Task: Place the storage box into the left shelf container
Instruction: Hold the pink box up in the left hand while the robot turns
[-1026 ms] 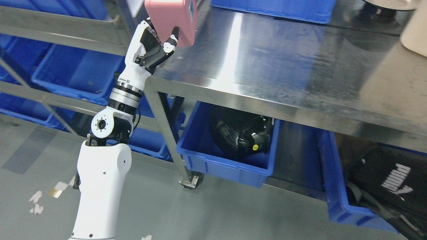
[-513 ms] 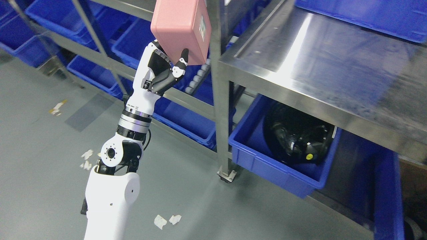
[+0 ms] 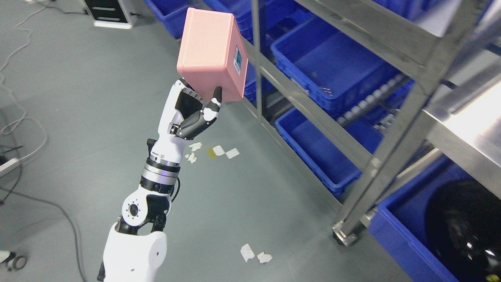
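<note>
One left robot hand (image 3: 197,113) clamped under pink box (image 3: 211,55); I'd keep box level, clear shelf post (image 3: 256,51), lower into blue bin (image 3: 325,66).

storage box (image 3: 211,55) atop left hand (image 3: 191,113), shelf containers (image 3: 332,66) right

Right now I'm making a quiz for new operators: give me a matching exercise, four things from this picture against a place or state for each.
Things:
1. pink storage box
2. left hand
3. paper scraps
4. black round object

Places or states:
A. lying on the grey floor
B. inside a blue bin at the lower right
C. held up in the air, beside the shelf
D. closed on the box from below

Pairs: 1-C, 2-D, 3-A, 4-B
</note>
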Motion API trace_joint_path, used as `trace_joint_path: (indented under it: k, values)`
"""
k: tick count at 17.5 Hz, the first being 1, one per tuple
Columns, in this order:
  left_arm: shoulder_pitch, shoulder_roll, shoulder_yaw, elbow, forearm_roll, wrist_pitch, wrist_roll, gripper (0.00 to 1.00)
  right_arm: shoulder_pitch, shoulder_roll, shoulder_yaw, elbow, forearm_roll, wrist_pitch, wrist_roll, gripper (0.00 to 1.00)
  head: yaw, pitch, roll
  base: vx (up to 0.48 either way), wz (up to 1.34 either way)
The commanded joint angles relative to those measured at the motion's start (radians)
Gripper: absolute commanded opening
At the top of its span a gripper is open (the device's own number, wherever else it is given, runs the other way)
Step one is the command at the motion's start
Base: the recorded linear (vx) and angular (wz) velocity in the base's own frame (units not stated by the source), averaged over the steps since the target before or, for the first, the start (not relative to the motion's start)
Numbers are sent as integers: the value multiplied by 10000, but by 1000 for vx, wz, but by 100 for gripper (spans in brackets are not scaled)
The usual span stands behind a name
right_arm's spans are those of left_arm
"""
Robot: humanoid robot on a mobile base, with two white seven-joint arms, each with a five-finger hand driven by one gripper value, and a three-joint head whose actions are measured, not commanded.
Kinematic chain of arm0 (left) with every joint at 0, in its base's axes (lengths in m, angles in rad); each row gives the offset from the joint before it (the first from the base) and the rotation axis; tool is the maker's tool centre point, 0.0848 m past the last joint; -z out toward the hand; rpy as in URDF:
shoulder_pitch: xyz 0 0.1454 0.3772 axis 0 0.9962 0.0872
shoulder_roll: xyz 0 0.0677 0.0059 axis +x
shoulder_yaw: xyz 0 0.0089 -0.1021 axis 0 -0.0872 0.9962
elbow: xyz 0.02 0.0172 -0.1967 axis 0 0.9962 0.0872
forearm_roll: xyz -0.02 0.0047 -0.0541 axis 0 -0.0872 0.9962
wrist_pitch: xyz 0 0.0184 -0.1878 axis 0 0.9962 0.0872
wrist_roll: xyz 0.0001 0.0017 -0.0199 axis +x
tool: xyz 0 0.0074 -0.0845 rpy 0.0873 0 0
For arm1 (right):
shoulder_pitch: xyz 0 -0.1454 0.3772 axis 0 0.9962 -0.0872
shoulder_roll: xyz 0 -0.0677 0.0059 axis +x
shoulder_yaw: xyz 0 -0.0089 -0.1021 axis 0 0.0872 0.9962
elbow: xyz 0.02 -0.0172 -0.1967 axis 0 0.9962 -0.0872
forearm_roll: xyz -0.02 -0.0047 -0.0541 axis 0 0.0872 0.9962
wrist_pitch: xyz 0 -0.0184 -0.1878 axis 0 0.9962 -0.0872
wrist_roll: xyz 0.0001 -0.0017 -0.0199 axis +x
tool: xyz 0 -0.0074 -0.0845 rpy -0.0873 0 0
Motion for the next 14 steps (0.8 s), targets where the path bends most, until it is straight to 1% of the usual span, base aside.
trace_joint_path:
  k: [1, 3, 8, 14]
  values:
    - [612, 159, 440, -519, 118, -6, -11, 3, 94, -175, -46, -175, 15, -20, 1, 100, 0, 0, 0, 178, 890]
    - [642, 159, 440, -519, 149, -21, -11, 3, 94, -175, -46, -175, 15, -20, 1, 100, 0, 1, 0, 165, 857]
    - [642, 159, 440, -518, 195, -21, -11, 3, 94, -175, -46, -175, 15, -20, 1, 100, 0, 4, 0, 300, 701]
    - [642, 159, 440, -518, 195, -36, -11, 3, 94, -175, -46, -175, 15, -20, 1, 100, 0, 4, 0, 334, 232]
